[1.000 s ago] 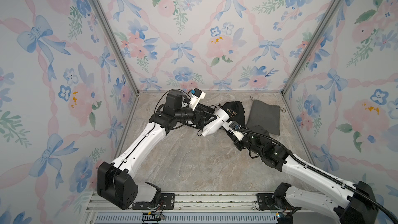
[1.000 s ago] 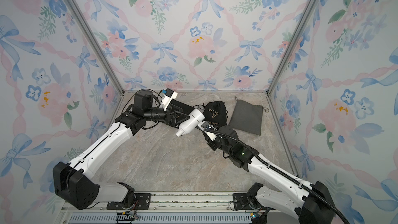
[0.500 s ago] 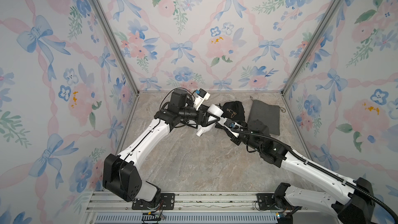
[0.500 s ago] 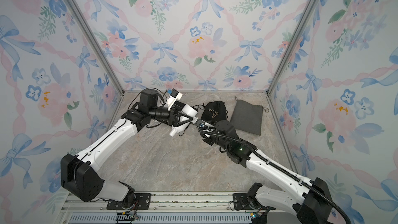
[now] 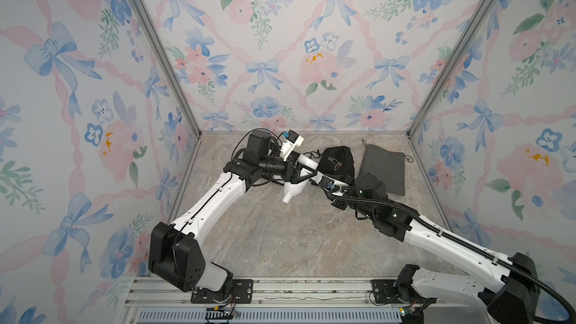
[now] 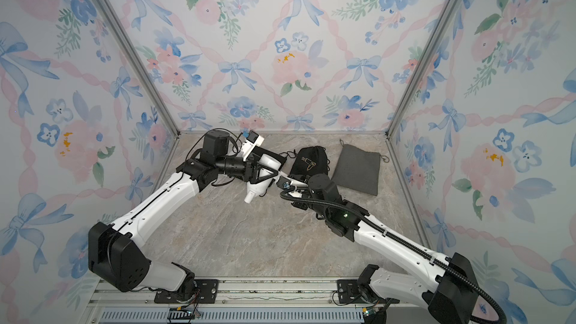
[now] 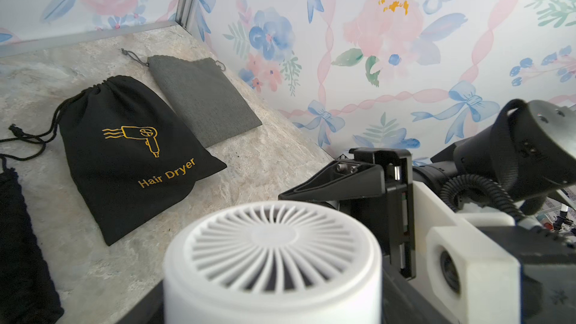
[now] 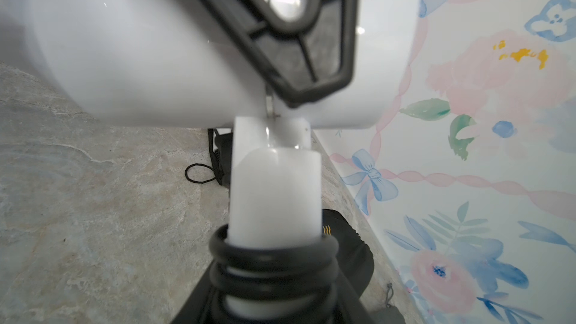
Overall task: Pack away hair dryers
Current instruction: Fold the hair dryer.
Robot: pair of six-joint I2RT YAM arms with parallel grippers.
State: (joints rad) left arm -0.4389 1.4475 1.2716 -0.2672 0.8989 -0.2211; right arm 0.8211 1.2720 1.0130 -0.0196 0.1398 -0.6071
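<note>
Handover step, seemingly. Nearest: right gripper [image 5: 323, 179], pinching the handle of the white hair dryer [image 5: 294, 186]. Beyond: left gripper [image 5: 307, 172], spread astride its barrel, contact unclear. Next: firming that hold, then steering toward the black pouch [image 5: 338, 162] just behind.

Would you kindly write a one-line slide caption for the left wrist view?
Rear grille of the white hair dryer up close; black pouch and grey pouch lie on the table behind.
</note>
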